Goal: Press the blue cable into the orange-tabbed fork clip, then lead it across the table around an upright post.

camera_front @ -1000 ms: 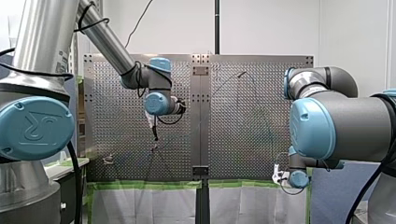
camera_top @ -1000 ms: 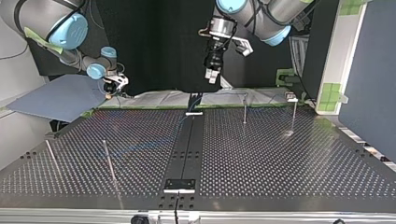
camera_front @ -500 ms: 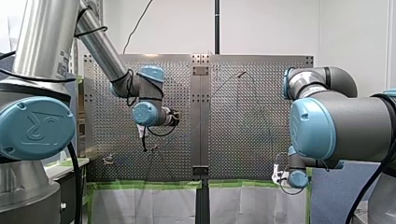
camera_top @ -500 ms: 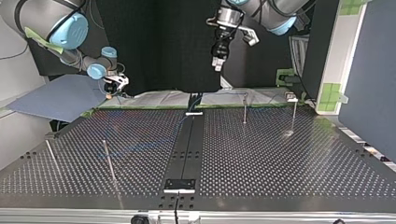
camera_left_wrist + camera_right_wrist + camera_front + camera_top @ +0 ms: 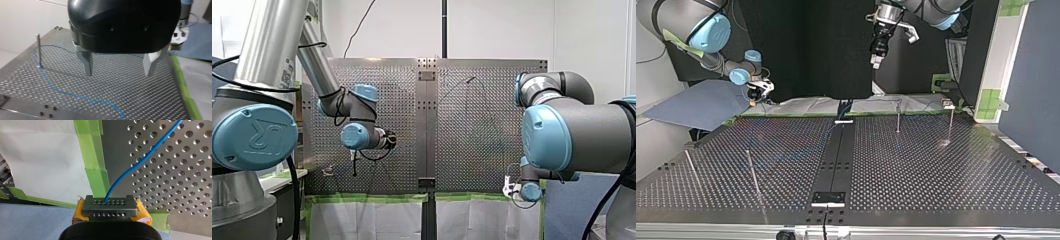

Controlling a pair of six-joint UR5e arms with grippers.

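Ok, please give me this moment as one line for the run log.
left tool: open, empty, above table | right tool: shut on blue cable at table edge | cable: lies by post

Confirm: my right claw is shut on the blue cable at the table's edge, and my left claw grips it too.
Wrong on my left claw: the left wrist view shows it open and empty, the blue cable lying on the table beneath it. My right claw is shut on the cable at the table's edge, as stated.
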